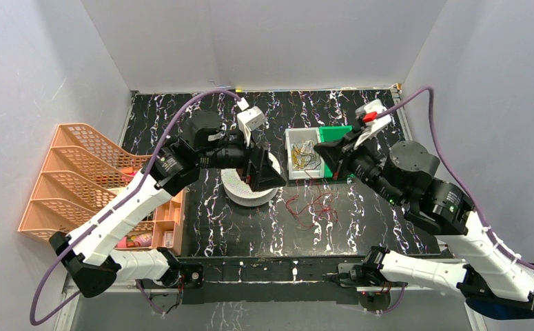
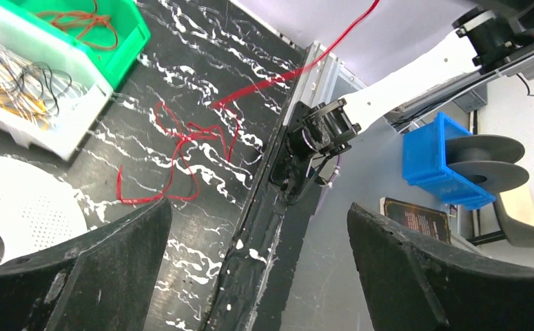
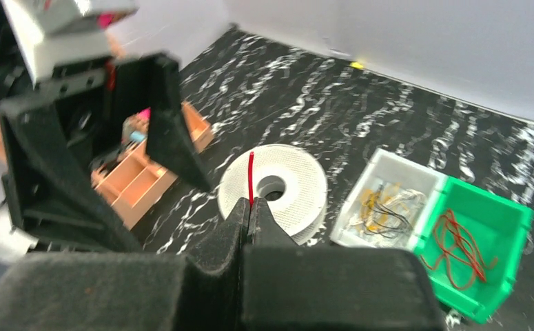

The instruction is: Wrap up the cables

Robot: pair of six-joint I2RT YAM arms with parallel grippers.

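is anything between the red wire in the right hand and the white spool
partly: the open left hand hangs over the far part of the white perforated plastic spool, high above it. the right hand is shut on the thin red wire; nothing else visible lies between them.

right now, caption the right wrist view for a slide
Right claw pinching the end of a red cable, white spool beyond

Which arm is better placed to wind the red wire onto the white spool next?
Probably the right. The right gripper is shut on a red wire, with the white spool just ahead. The left gripper stands open and empty high above the spool.
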